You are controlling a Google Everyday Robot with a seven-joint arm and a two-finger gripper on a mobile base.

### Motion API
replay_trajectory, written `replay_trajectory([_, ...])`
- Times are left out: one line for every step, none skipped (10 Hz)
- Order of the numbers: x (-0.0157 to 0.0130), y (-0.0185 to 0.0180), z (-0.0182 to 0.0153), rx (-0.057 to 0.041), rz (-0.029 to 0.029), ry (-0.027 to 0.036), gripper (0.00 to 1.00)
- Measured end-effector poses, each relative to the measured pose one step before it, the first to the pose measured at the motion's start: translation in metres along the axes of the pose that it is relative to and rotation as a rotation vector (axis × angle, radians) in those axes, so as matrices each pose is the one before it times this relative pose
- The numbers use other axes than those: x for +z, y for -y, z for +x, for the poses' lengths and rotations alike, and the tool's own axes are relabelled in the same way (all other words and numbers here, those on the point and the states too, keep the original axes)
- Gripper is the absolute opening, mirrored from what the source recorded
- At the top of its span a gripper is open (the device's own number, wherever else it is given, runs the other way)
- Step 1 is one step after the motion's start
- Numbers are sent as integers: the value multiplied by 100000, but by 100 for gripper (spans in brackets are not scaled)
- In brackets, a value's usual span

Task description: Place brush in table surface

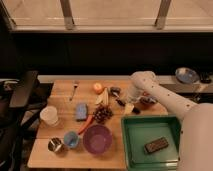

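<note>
The brush [118, 97] lies on the wooden table surface [60, 102] right of the banana, its round dark head [115, 91] toward the back and its black handle running forward and right. My gripper [131, 106] hangs from the white arm [150, 85] that reaches in from the right. It is low over the table at the handle's near end. The arm hides whether the gripper touches the brush.
A green tray [131, 142] holds a dark block [156, 145] at the front right. A banana [102, 98], orange fruit [97, 88], grapes [102, 114], carrot [86, 124], blue sponge [81, 111], purple bowl [97, 139], cups [49, 115] and a fork [75, 89] are spread over the table.
</note>
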Motion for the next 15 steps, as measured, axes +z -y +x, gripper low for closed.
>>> replay_trajectory([194, -200, 236, 23, -256, -259, 55])
replay_trajectory([88, -155, 27, -75, -100, -128, 47])
replay_trajectory([-46, -139, 63, -53, 295, -232, 37])
replay_trajectory([-191, -43, 135, 581, 846, -345, 27])
replay_trajectory([-280, 76, 214, 262, 1321, -482, 16])
replay_trajectory([-59, 12, 89, 321, 28, 192, 7])
replay_trajectory([12, -29, 15, 30, -78, 6, 1])
replay_trajectory([43, -52, 5, -45, -140, -49, 0])
replay_trajectory([9, -29, -79, -155, -21, -53, 0])
replay_trajectory([-380, -51, 217, 328, 1079, -143, 0])
replay_trajectory([-1287, 554, 156, 897, 3364, 890, 0])
replay_trajectory([-1288, 478, -60, 678, 2482, 923, 0])
replay_trajectory([-2079, 800, -562, 644, 3268, 1678, 0])
replay_trajectory([-1871, 662, -150, 1076, 2650, 1254, 0])
replay_trajectory([-2031, 833, -5, 1645, 3157, 1665, 0])
